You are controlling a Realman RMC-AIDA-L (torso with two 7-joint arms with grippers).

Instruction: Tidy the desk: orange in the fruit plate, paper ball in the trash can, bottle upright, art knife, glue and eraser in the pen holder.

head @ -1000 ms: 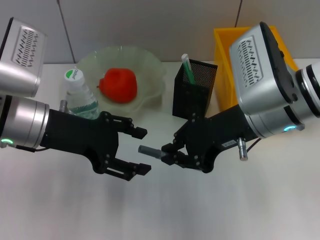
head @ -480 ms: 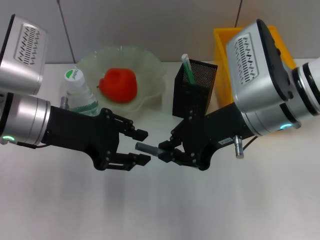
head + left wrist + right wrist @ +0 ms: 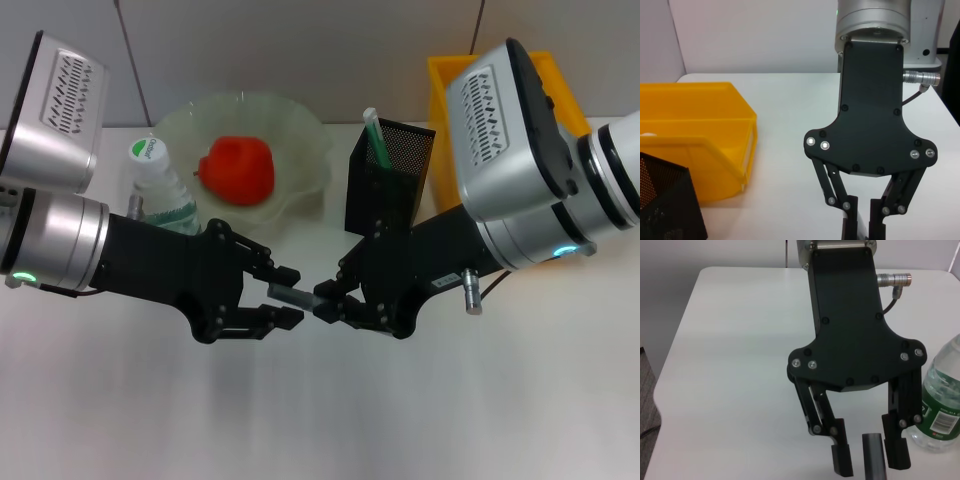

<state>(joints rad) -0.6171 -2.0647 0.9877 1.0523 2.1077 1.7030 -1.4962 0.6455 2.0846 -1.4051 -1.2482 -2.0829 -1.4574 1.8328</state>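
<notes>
White desk by grey wall: right gripper is clamped on grey art knife, left gripper w/ jaws half open around its free end, pen holder just behind.

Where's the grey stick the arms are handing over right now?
In the head view the grey stick is at centre, above the table in front of the pen holder, held by the right gripper, its free end between the left gripper fingers.

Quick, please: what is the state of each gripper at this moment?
Left gripper: open around the free end of the grey stick.
Right gripper: shut on the grey stick.
</notes>
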